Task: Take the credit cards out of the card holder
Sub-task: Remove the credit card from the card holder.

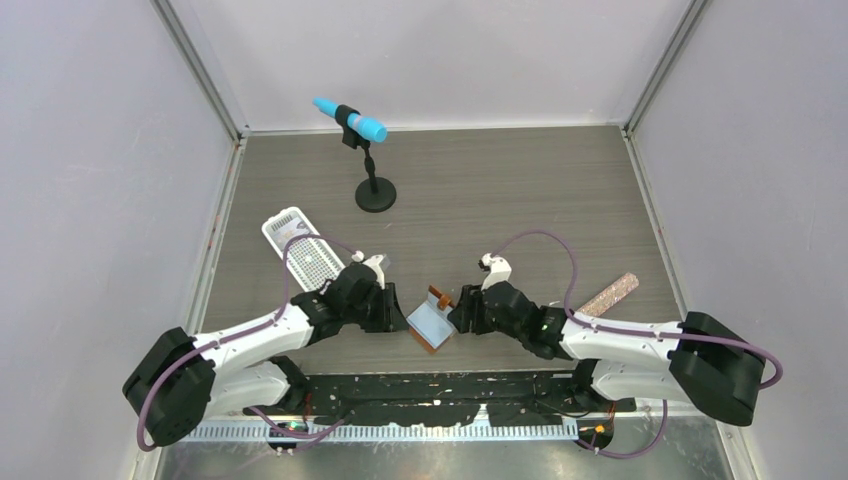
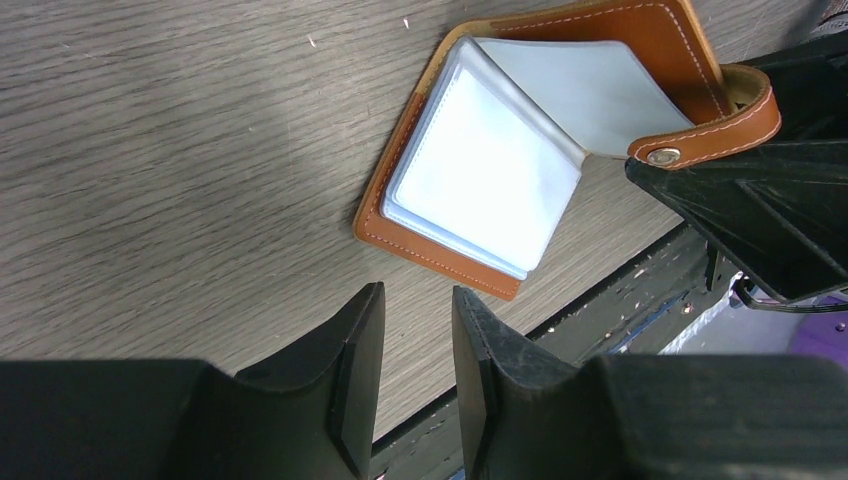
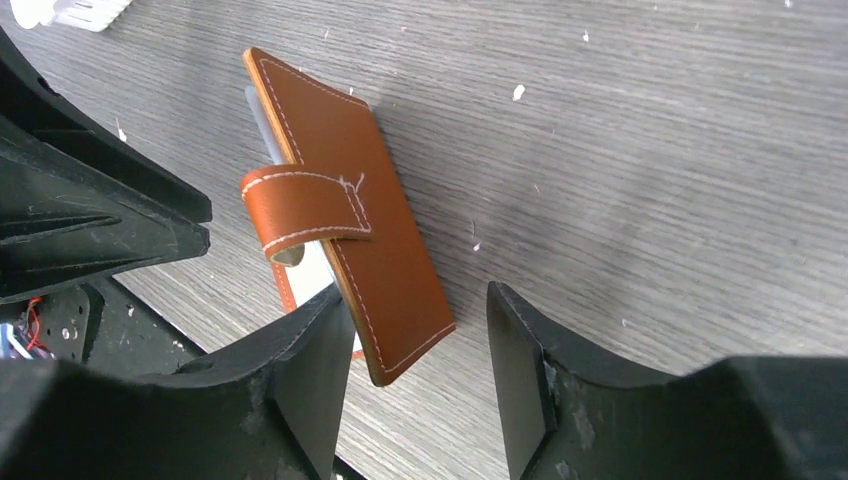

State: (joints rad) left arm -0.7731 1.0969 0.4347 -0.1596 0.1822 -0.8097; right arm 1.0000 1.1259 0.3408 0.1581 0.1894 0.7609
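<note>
The tan leather card holder (image 1: pixel 436 318) lies open near the table's front edge, between both grippers. In the left wrist view its lower half (image 2: pixel 400 215) lies flat, and the pale whitish-blue plastic card sleeves sit stacked on it. Its other flap (image 3: pixel 350 190) stands raised with the snap tab (image 3: pixel 300 205) hanging loose. My left gripper (image 2: pixel 415 305) is narrowly open and empty, just short of the holder's near corner. My right gripper (image 3: pixel 418 300) is about half open, with the raised flap's corner between its fingers, close to the left finger (image 3: pixel 325 340).
A white perforated tray (image 1: pixel 300 250) lies at the left behind my left arm. A black stand holding a blue microphone (image 1: pixel 375 190) is at the back. A pinkish stick (image 1: pixel 610 295) lies at the right. The black front rail (image 1: pixel 450 385) runs just before the holder.
</note>
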